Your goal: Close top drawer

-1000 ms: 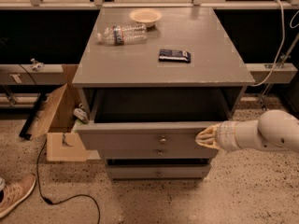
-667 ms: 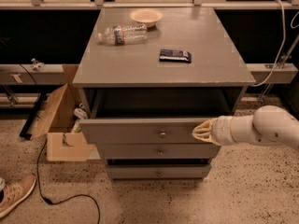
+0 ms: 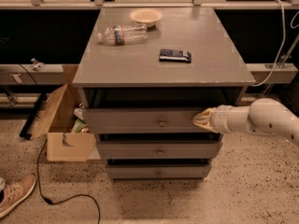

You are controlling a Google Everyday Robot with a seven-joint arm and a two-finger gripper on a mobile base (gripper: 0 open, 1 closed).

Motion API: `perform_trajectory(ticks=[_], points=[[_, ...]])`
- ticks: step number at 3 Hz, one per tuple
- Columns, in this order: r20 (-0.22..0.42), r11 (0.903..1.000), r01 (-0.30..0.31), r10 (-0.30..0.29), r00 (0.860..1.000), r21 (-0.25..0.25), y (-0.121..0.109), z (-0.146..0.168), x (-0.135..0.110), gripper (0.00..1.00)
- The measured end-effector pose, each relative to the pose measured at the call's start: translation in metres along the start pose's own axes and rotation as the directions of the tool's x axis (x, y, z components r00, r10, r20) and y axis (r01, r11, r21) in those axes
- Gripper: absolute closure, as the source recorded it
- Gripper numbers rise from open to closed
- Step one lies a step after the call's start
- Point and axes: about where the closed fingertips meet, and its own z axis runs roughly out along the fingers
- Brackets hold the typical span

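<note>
Top drawer (image 3: 135, 121): we logged it partly out under the desk (image 3: 210, 55) top. Gripper (image 3: 202, 120), fingers (image 3: 204, 117) clenched empty, touched its right end. Off-centre pushing risked skewing, jamming.

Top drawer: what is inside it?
Nothing shows: the top drawer is only partly open, its inside hidden under the cabinet top. The gripper is at its front's right end.

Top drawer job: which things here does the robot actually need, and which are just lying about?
In the job: top drawer, partly open; gripper, at its front, right of the knob.
Lying about: plastic bottle, bowl, dark flat packet on the cabinet top; cardboard box, shoe, cable on the floor.
</note>
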Motion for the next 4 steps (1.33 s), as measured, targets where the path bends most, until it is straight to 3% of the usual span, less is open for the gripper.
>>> perform_trajectory(ticks=[1, 2, 3, 4], points=[[-0.017, 0.9982, -0.056, 0.056, 0.998, 0.02, -0.012, 0.007, 0.006, 1.0], [-0.017, 0.9982, -0.056, 0.056, 0.998, 0.02, -0.011, 0.006, 0.006, 1.0], [-0.017, 0.9976, -0.067, 0.067, 0.998, 0.018, -0.007, -0.006, 0.011, 1.0], [0.02, 0.9972, -0.07, 0.071, 0.997, -0.025, 0.016, -0.046, 0.023, 1.0]])
